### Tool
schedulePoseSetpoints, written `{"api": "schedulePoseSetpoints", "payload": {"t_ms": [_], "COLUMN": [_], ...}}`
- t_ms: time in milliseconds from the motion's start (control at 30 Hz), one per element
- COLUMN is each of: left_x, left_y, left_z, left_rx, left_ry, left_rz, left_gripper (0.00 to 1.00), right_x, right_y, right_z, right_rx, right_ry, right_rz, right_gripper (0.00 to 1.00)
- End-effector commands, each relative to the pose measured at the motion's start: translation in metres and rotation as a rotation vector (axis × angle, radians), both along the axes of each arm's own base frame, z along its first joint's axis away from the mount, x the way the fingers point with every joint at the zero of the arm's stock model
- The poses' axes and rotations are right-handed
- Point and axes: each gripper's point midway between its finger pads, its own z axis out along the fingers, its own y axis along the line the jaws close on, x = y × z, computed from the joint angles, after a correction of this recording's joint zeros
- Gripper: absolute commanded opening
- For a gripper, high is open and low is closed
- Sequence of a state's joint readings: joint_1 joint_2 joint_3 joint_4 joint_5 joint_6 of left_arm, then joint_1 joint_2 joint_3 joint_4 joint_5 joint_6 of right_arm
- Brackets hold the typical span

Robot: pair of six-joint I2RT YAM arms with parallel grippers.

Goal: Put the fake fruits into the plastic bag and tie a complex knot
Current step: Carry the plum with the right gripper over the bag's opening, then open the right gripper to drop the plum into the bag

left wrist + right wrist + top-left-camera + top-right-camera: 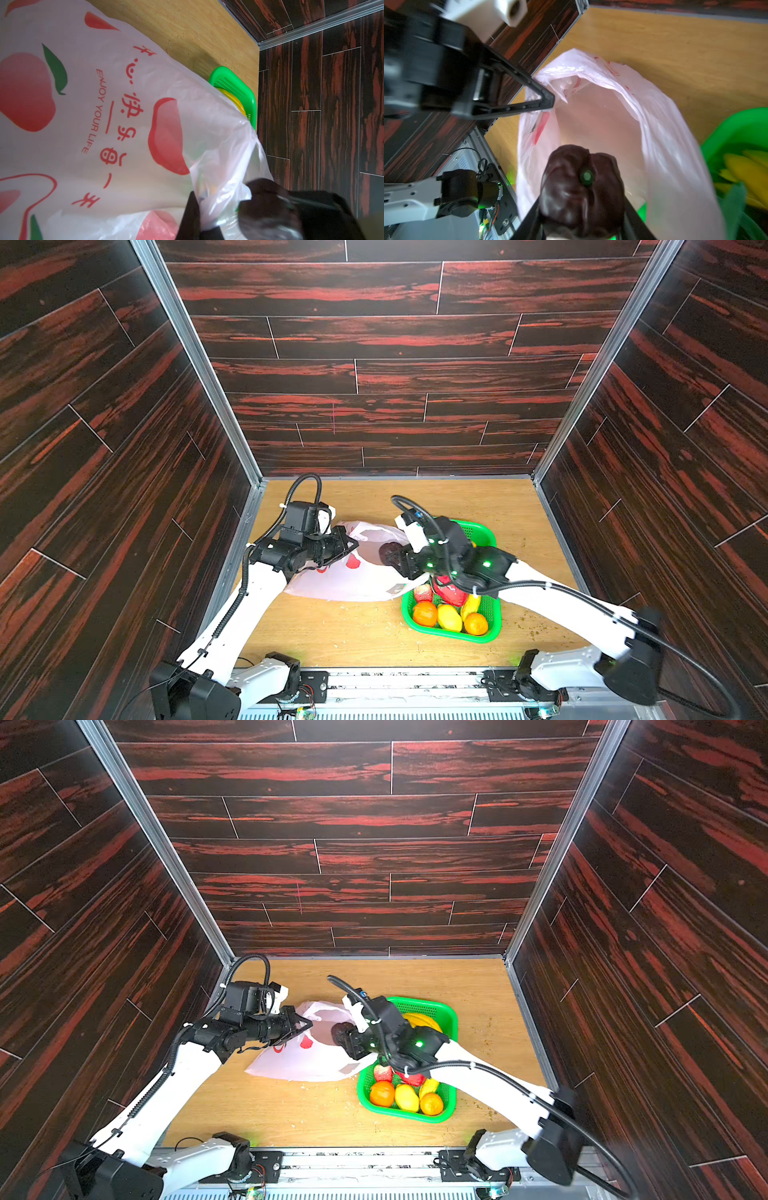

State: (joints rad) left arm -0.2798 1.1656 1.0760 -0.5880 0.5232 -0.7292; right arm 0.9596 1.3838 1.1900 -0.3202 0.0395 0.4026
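Note:
The plastic bag (pixel 365 572) (pixel 316 1060) (pixel 104 124) (pixel 658 128) lies on the table with its mouth held open toward the basket. My left gripper (pixel 352 545) (pixel 308 1025) (pixel 199 216) (pixel 549 102) is shut on the bag's rim and lifts it. My right gripper (pixel 390 560) (pixel 343 1040) (pixel 582 209) is shut on a dark purple-brown fruit (pixel 388 551) (pixel 340 1031) (pixel 581 182) at the bag's mouth. More fake fruits sit in the green basket: oranges (pixel 424 613), a lemon (pixel 449 617), a dragon fruit (pixel 451 592), a strawberry (pixel 423 592) and bananas (pixel 422 1021). The knot is out of view.
The green perforated basket (pixel 486 531) (pixel 451 1013) (pixel 232 76) (pixel 737 128) stands right of the bag, partly under my right arm. Dark wood-patterned walls close in the left, back and right sides. Crumbs are scattered on the wooden table (pixel 332 630).

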Motion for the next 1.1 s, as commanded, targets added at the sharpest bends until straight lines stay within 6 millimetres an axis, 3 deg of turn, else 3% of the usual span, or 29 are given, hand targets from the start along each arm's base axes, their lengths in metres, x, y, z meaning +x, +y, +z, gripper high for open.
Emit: {"api": "schedulePoseSetpoints", "payload": {"t_ms": [0, 500, 833, 1067], "left_x": [0.001, 0.000, 0.002, 0.004], "left_y": [-0.005, -0.008, -0.010, -0.009], "left_z": [0.002, -0.004, -0.008, -0.009], "left_rx": [-0.022, -0.048, -0.068, -0.065], "left_ry": [-0.027, -0.004, 0.015, 0.016], "left_rz": [-0.029, -0.020, -0.007, 0.006], "left_gripper": [0.00, 0.00, 0.00, 0.00], "right_x": [0.005, 0.034, 0.050, 0.055], "right_y": [0.019, 0.060, 0.072, 0.069], "right_z": [-0.008, -0.073, -0.072, -0.067], "right_rx": [0.024, 0.000, 0.041, 0.040], "right_ry": [-0.001, 0.050, 0.037, 0.024], "right_rz": [0.032, 0.030, 0.022, 0.013], "right_gripper": [0.32, 0.34, 0.53, 0.68]}}
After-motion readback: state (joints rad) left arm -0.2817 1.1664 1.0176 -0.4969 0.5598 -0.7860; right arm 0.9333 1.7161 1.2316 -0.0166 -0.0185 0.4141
